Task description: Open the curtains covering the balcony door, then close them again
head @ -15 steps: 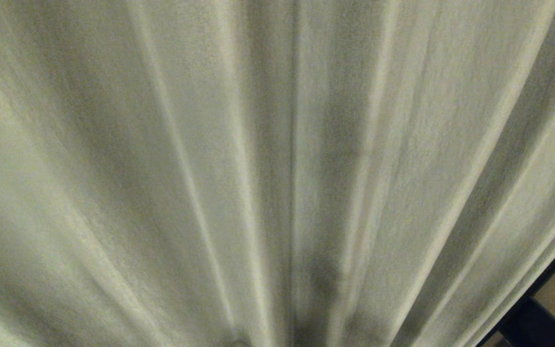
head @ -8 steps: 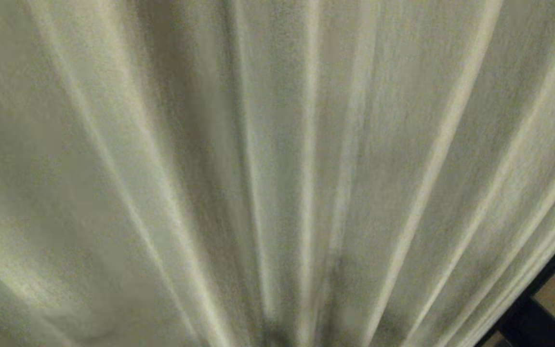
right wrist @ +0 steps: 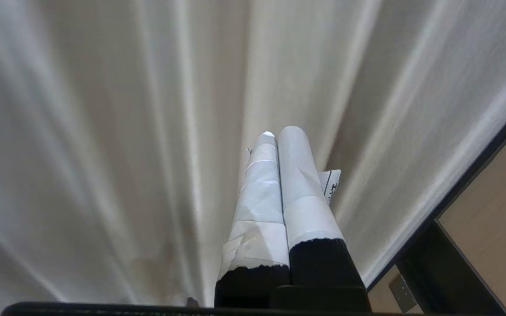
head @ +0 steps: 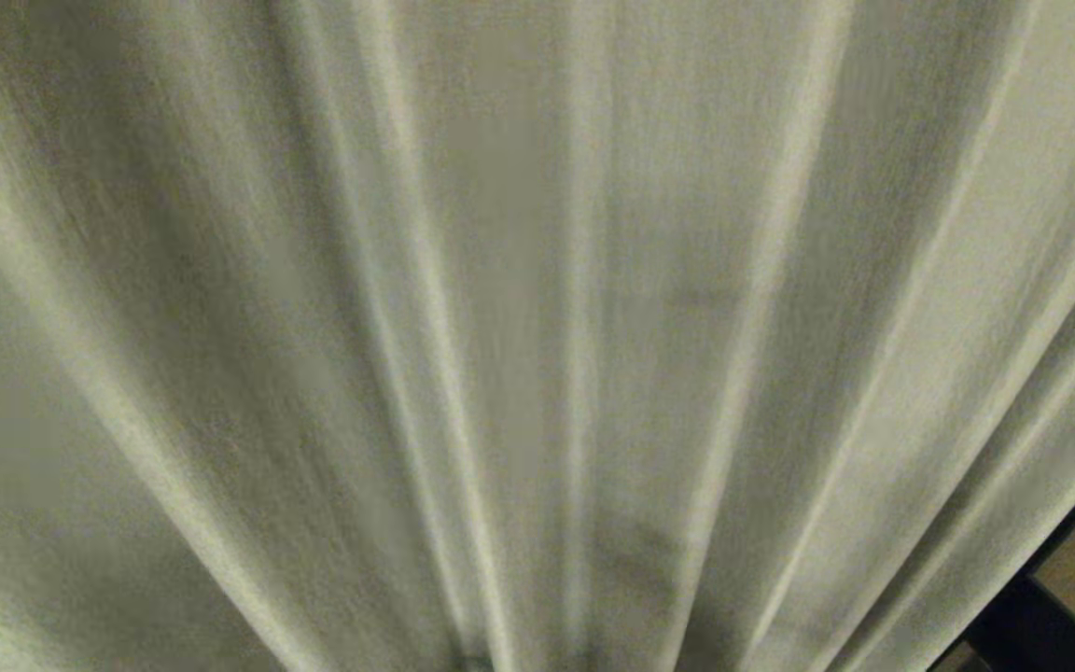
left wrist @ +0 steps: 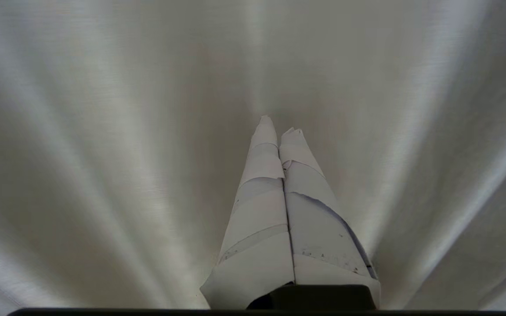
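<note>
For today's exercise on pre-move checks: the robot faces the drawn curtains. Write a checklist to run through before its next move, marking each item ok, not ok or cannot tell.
1. Curtains cover the view ahead, drawn across: ok.
2. Left gripper shut, holding no fabric: ok.
3. Right gripper shut, holding no fabric: ok.
4. Meeting edge of the two panels located: cannot tell; only pleats show.
5. Balcony door behind the fabric, open or shut: cannot tell; it is hidden.
6. Dark frame at the right side stands apart from the right gripper: ok.
</note>
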Robot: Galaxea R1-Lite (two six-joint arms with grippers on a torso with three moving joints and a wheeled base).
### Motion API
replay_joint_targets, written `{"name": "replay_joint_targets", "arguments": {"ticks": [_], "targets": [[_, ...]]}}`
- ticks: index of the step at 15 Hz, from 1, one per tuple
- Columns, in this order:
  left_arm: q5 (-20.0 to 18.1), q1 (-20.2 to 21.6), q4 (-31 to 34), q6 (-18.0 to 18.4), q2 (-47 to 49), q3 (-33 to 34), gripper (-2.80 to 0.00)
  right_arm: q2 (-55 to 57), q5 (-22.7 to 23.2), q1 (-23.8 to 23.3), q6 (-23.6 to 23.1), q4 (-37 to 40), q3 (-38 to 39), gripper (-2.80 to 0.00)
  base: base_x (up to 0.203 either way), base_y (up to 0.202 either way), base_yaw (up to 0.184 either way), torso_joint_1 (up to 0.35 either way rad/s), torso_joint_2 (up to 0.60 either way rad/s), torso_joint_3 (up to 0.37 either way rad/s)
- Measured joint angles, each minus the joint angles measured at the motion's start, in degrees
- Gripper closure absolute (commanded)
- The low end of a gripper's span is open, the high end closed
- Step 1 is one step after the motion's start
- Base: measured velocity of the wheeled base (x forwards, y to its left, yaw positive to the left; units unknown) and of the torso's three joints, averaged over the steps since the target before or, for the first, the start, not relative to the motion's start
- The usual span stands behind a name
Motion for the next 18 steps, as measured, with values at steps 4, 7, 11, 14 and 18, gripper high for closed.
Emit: {"name": "replay_joint_targets", "arguments": {"ticks": [4,7,11,14,18], "targets": [[0.1,0.0,0.0,0.2,0.0,0.0,0.00,0.0,0.0,0.0,0.0,0.0,0.0,0.00,0.000,0.000,0.000,0.000,0.00,0.000],[0.1,0.0,0.1,0.2,0.0,0.0,0.00,0.0,0.0,0.0,0.0,0.0,0.0,0.00,0.000,0.000,0.000,0.000,0.00,0.000],[0.1,0.0,0.1,0.3,0.0,0.0,0.00,0.0,0.1,0.0,-0.1,0.0,0.0,0.00,0.000,0.000,0.000,0.000,0.00,0.000],[0.2,0.0,0.1,0.4,0.0,0.0,0.00,0.0,0.0,0.0,0.0,0.0,0.0,0.00,0.000,0.000,0.000,0.000,0.00,0.000],[0.2,0.0,0.1,0.3,0.0,0.0,0.00,0.0,0.1,0.0,-0.1,0.0,0.0,0.00,0.000,0.000,0.000,0.000,0.00,0.000]]}}
